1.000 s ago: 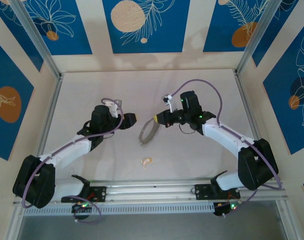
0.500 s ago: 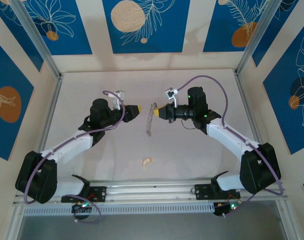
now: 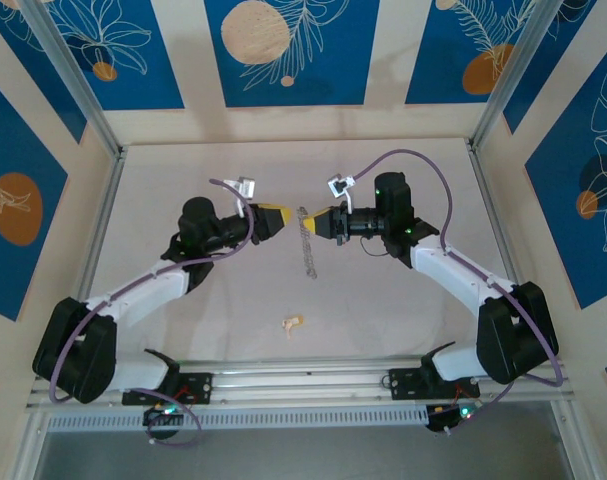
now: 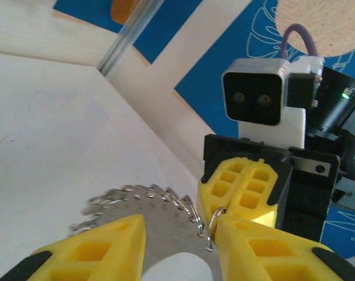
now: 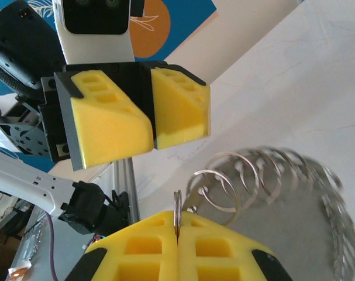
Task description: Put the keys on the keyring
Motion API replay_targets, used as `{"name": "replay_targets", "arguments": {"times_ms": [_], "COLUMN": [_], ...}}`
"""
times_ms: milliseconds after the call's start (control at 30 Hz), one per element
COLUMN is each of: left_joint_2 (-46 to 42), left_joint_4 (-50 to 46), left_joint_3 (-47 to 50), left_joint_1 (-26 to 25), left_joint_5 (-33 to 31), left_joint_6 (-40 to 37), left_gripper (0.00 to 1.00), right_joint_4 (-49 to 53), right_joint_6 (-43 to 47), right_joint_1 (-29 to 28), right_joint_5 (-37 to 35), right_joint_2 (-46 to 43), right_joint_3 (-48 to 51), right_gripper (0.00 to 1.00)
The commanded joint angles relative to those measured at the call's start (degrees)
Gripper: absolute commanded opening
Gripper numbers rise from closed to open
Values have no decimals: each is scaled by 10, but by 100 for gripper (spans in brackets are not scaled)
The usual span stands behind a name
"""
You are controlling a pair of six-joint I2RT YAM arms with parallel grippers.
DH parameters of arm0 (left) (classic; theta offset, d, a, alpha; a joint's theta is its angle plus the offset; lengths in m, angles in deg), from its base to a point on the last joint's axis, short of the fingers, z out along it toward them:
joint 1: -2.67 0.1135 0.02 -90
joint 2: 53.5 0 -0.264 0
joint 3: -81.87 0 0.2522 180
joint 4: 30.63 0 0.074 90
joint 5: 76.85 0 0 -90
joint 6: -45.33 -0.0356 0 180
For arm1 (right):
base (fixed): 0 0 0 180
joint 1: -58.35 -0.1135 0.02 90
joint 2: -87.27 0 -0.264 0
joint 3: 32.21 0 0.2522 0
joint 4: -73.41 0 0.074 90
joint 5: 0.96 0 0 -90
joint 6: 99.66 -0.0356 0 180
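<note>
Pinching the keyring (image 3: 308, 250) with the right tool (image 3: 320, 222); holding the left tool (image 3: 281, 218) spread just beside it, above the table (image 3: 183, 180).

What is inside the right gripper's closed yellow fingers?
One thin wire loop of the large grey metal keyring pokes from the right gripper; its clamped part is hidden between the pads.

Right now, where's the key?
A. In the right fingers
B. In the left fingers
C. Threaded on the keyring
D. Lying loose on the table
D: the key lies on the table nearer the arm bases, apart from the keyring, which hangs from the shut right fingers.
</note>
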Motion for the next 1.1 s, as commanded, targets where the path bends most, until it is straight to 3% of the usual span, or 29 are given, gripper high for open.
{"name": "replay_targets", "arguments": {"times_ms": [0, 867, 1067], "left_joint_2": [10, 42, 49], "left_joint_4": [42, 105, 122], "left_joint_3": [-10, -9, -12], "left_joint_1": [-11, -31, -35], "left_joint_5": [38, 64, 76], "left_joint_6": [6, 22, 27], "left_gripper": [37, 32, 23], "right_joint_4": [-23, -55, -59], "right_joint_6": [-12, -37, -41], "right_joint_1": [0, -5, -5], "right_joint_5": [26, 39, 40], "right_joint_2": [1, 14, 18], "right_joint_3": [-2, 0, 1], "right_gripper": [0, 0, 0]}}
